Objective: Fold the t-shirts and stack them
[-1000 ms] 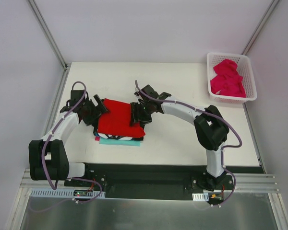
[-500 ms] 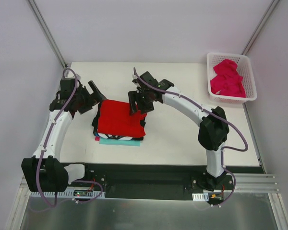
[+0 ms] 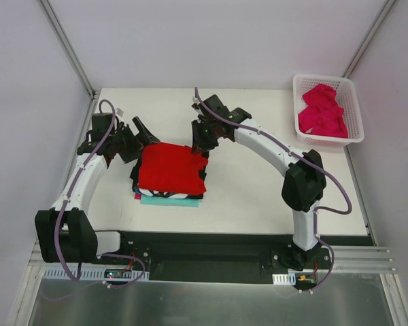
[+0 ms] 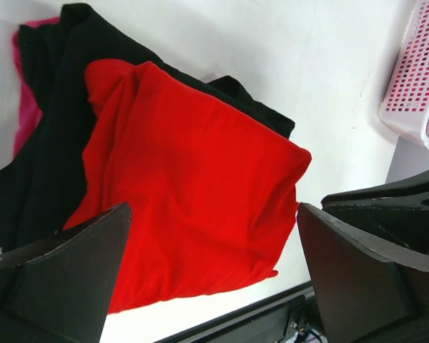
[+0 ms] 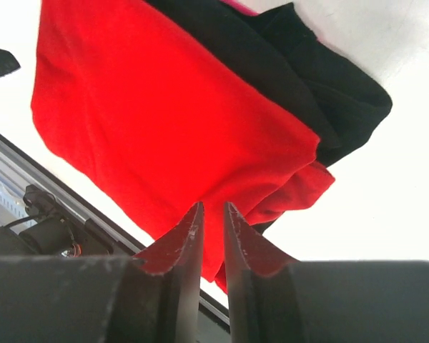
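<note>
A plain red t-shirt [image 3: 170,170] lies folded on top of a stack at the table's left middle. Under it sits a black t-shirt [image 3: 134,178] with a pale print edge, over a teal layer [image 3: 166,201]. My left gripper [image 3: 137,141] is open and empty, just off the stack's far left corner. In the left wrist view [image 4: 213,211] its fingers stand wide apart over the red shirt [image 4: 193,186], with the black shirt [image 4: 50,157] and a pink edge [image 4: 25,93]. My right gripper [image 3: 199,145] hovers at the red shirt's far right corner. Its jaws [image 5: 213,207] are almost together with nothing between them.
A white lattice basket [image 3: 353,102] stands at the far right corner and holds a crumpled magenta-pink shirt [image 3: 321,112]. The basket also shows in the left wrist view [image 4: 415,78]. The black base rail [image 3: 211,248] runs along the table's near edge.
My right gripper has lifted off the red shirt and drawn back toward the table's far edge. My left gripper has pulled off the stack's left edge and shifted about beside it.
</note>
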Robot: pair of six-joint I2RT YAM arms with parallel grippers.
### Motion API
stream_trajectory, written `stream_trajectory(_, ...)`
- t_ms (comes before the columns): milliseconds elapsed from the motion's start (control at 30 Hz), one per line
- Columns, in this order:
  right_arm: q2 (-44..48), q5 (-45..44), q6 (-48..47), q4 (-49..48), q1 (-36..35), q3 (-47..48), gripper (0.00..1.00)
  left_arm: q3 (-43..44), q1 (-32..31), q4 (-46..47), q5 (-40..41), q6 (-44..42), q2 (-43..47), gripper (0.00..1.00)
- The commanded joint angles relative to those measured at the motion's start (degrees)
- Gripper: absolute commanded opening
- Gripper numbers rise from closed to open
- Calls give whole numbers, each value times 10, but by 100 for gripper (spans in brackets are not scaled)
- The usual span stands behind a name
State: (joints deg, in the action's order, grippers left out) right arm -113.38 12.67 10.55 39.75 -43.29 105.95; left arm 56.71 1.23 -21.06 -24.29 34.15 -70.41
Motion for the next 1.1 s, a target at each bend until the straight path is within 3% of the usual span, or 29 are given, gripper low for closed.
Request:
stream_trajectory(0,-10,16,7,-38,12,-16,16,-10,3,77,-68,35,-35,99)
stream_trajectory(300,-56,41,6,-70,30,-13,0,-5,-1,96,-86,45,-47,99)
stream_trajectory(733,-167,70,-12,-73,58,92,0,-30,-1,68,-99,33,-11,99)
stream_trajectory(933,-132,70,-23,-44,65,87,1,-20,-2,66,-97,36,-19,99)
stream_trajectory(1067,-67,60,-31,-26,65,50,6,-14,-3,66,-94,36,-21,99)
